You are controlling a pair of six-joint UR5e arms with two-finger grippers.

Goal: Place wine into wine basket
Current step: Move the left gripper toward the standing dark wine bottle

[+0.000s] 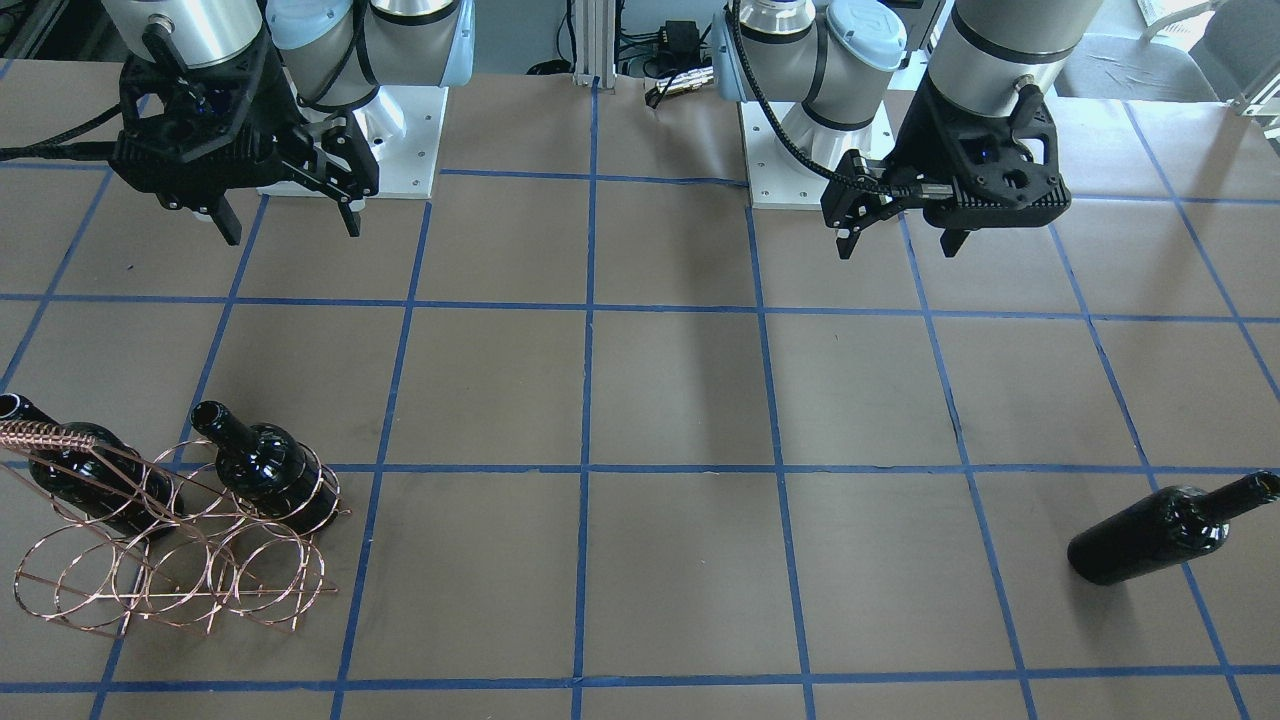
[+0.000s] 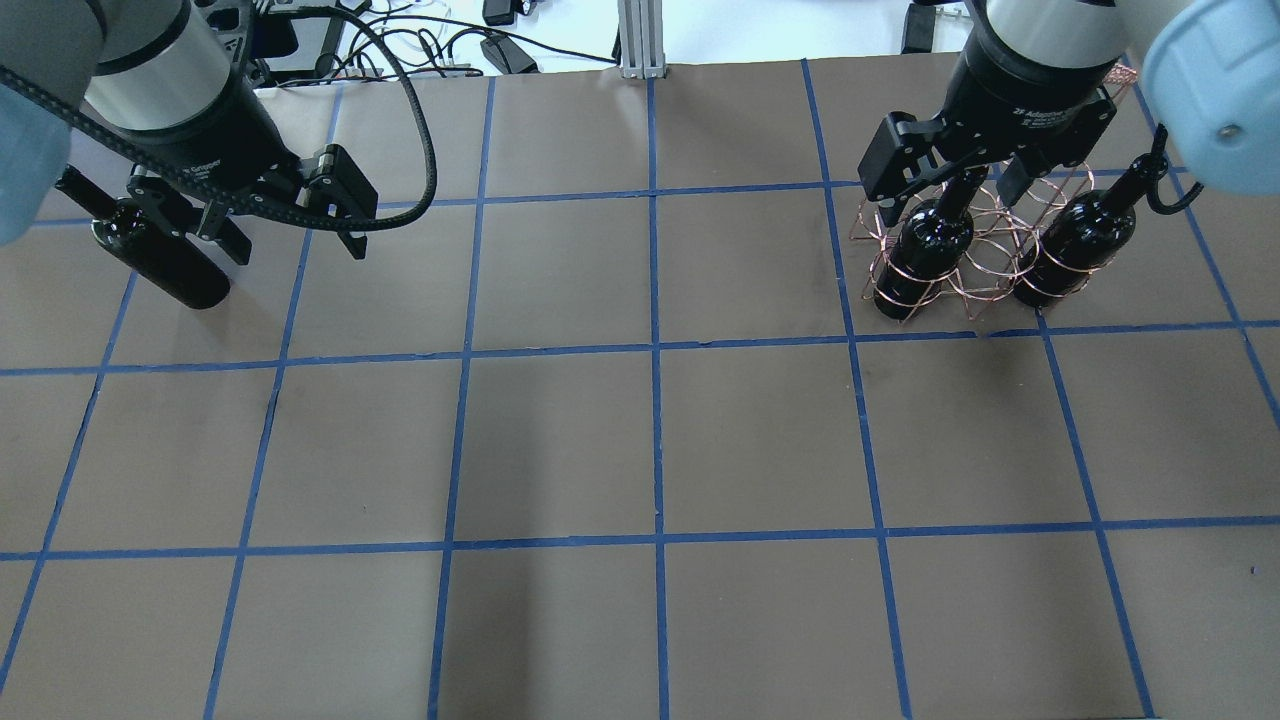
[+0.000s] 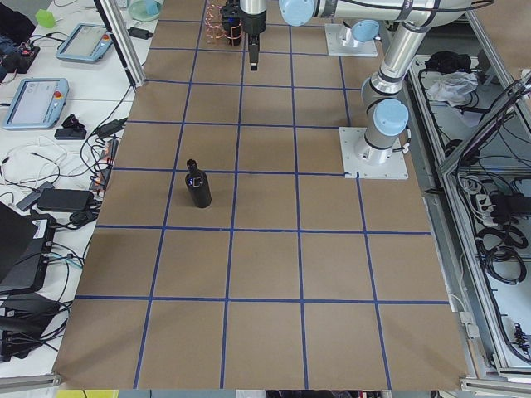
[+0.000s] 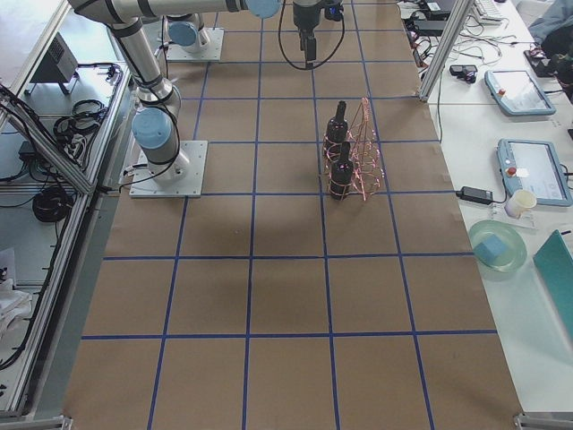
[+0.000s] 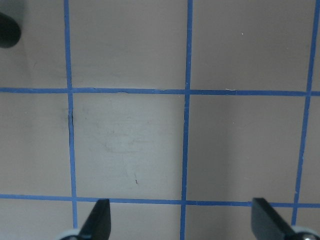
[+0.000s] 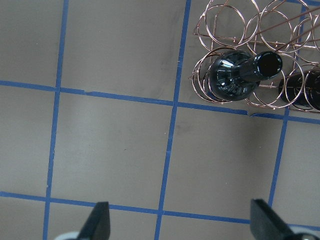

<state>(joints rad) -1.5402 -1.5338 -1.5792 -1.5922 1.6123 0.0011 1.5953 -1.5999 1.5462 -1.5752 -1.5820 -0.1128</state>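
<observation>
One black wine bottle (image 1: 1150, 535) stands alone on the robot's left side of the table; it also shows in the overhead view (image 2: 160, 255) and the exterior left view (image 3: 197, 186). The copper wire wine basket (image 1: 190, 585) stands on the robot's right side and holds two more black bottles (image 2: 925, 250) (image 2: 1075, 245) upright in its rings. My left gripper (image 1: 897, 240) is open and empty, high above the table, beside the lone bottle in the overhead view (image 2: 298, 245). My right gripper (image 1: 290, 225) is open and empty, high above the table, short of the basket.
The brown table (image 2: 650, 450) is marked with a grid of blue tape. The arm bases (image 1: 800, 150) stand at the robot's edge. Cables and tablets lie off the table's ends (image 3: 33, 99).
</observation>
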